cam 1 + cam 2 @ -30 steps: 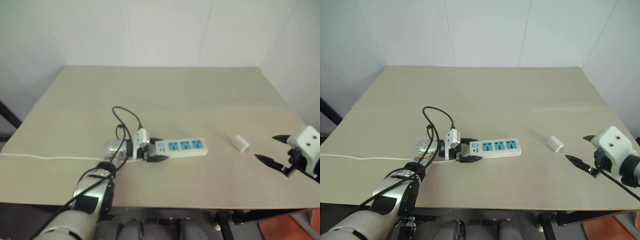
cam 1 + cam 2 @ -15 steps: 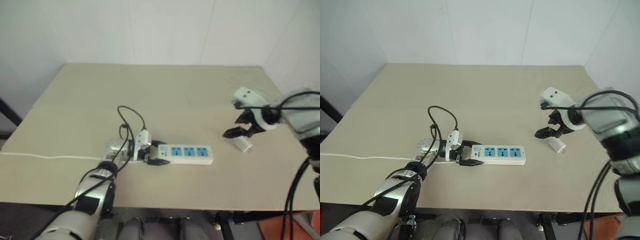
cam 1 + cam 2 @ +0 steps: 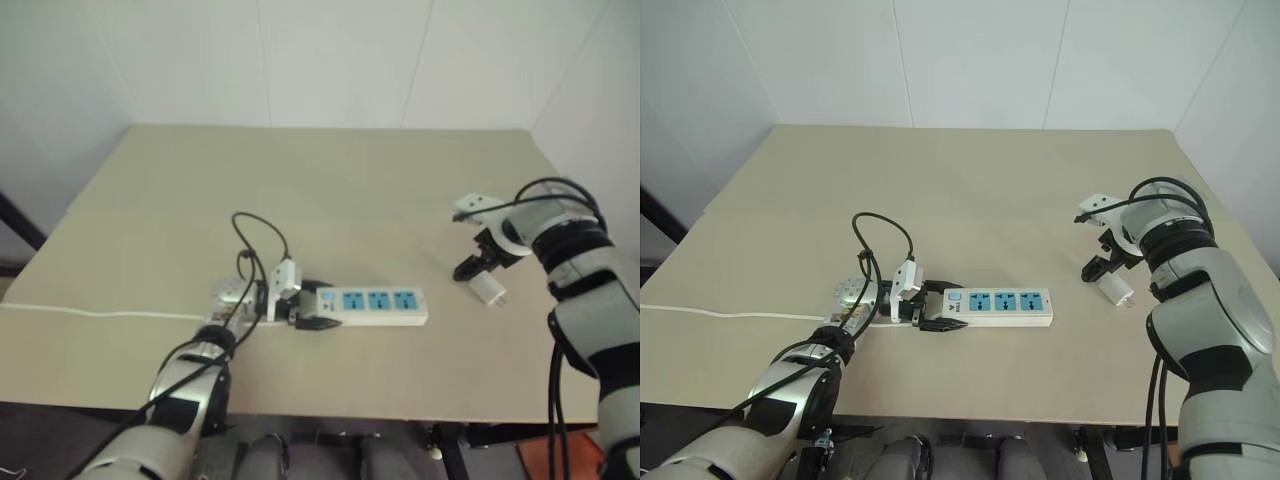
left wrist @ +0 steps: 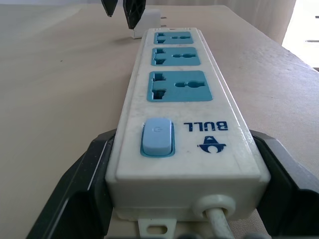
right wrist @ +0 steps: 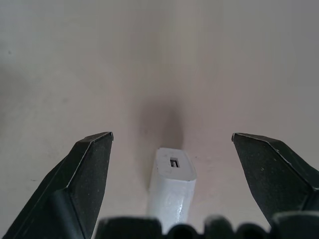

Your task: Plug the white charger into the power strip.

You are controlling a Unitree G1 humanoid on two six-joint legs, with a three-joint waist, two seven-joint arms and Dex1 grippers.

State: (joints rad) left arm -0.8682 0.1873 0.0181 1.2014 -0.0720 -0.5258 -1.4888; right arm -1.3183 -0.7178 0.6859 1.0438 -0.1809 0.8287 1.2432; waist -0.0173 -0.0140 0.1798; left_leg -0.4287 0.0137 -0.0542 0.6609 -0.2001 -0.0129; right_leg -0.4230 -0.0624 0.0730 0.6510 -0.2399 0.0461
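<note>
The power strip (image 3: 375,303) lies near the middle of the tan table, its three blue sockets facing up. My left gripper (image 3: 312,305) is shut on its switch end, one black finger (image 4: 82,191) on each side. The white charger (image 3: 487,290) lies on its side to the right of the strip. My right gripper (image 5: 172,135) points down over it and stands open. The charger (image 5: 172,181) sits between the two fingers, touching neither. The left wrist view looks along the strip (image 4: 184,89) and shows the right fingers (image 4: 130,10) beside the charger (image 4: 148,16).
The strip's thin white cord (image 3: 100,315) runs left along the table (image 3: 330,190) to its left edge. A black cable (image 3: 258,232) loops above my left wrist. The table's right edge is well away from the charger. White walls stand behind the table.
My right arm has swung in from the table's front right and turned downward, bringing its open fingers over the charger. The left gripper stays shut on the strip.
</note>
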